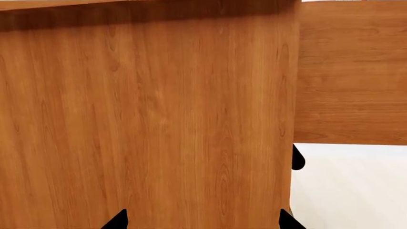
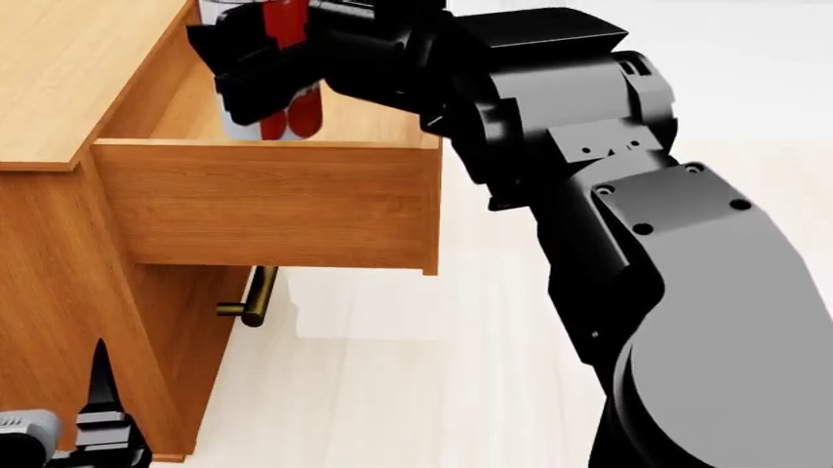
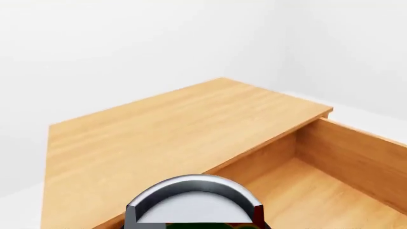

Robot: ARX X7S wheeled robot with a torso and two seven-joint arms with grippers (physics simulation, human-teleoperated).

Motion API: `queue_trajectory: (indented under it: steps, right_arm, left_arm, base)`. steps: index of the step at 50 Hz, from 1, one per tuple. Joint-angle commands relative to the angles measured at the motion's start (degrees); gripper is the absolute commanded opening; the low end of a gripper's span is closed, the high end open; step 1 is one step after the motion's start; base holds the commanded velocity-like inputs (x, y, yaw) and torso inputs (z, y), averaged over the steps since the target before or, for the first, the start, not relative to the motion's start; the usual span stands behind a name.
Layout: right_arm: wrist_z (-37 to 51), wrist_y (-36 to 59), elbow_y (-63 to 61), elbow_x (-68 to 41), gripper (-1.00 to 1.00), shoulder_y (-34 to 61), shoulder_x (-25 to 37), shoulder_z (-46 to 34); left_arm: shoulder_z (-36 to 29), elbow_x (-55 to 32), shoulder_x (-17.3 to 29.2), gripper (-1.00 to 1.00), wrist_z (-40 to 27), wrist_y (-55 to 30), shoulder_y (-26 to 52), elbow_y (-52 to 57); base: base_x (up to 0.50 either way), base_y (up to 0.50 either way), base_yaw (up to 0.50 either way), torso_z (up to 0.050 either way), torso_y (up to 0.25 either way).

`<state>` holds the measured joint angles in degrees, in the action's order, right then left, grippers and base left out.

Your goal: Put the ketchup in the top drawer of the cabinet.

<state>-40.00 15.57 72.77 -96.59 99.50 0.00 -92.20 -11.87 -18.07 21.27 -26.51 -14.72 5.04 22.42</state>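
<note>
The ketchup (image 2: 276, 109), a red-labelled can with a silver lid (image 3: 194, 202), is held in my right gripper (image 2: 260, 73), which is shut on it. The can hangs over the open top drawer (image 2: 267, 205) of the cabinet (image 2: 65, 78), at the end nearest the cabinet body. The right wrist view shows the drawer's bare wooden floor (image 3: 305, 191) beside the can, and the cabinet top (image 3: 178, 129) beyond it. The right fingers are hidden in that view. My left gripper (image 1: 203, 222) is open and empty, low down against the cabinet's side wall (image 1: 146, 119); one finger (image 2: 100, 385) shows in the head view.
The lower drawer is shut and its brass handle (image 2: 254, 297) sticks out under the open top drawer. The pale floor (image 2: 416, 370) stretches to the right of the cabinet. My right arm (image 2: 612, 195) fills the right half of the head view.
</note>
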Motion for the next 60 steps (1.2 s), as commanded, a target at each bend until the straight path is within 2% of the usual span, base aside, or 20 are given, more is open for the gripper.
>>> queue_trajectory:
  steps: [1,41,42,60]
  right_arm:
    - [-0.6,-1.6,-0.1,1.7,-1.00,-1.1,0.0,0.8]
    - [1.1,-1.9,-0.1,3.2,-1.00,-2.1,0.0,1.3]
    - [1.1,-2.2,-0.2,3.4,1.00,-2.3,0.0,1.2]
    - [1.2,-3.1,-0.9,3.8,1.00,-2.3,0.0,1.5]
  left_arm:
    - [-0.1,-0.1,0.1,1.00,-0.1,-0.1,0.2,-0.3]
    - [-0.4,-0.3,0.3,1.00,-0.6,0.3,0.5,-1.0]
    - [-0.4,-0.3,0.4,1.00,-0.7,0.3,0.5,-1.0]
    - [-0.5,-0.3,0.6,1.00,-1.1,-0.2,0.7,-0.7]
  base:
    - [0.00,0.00,0.00,0.000,0.000]
    - [0.00,0.00,0.00,0.000,0.000]
    - [0.00,0.00,0.00,0.000,0.000]
    - [0.00,0.00,0.00,0.000,0.000]
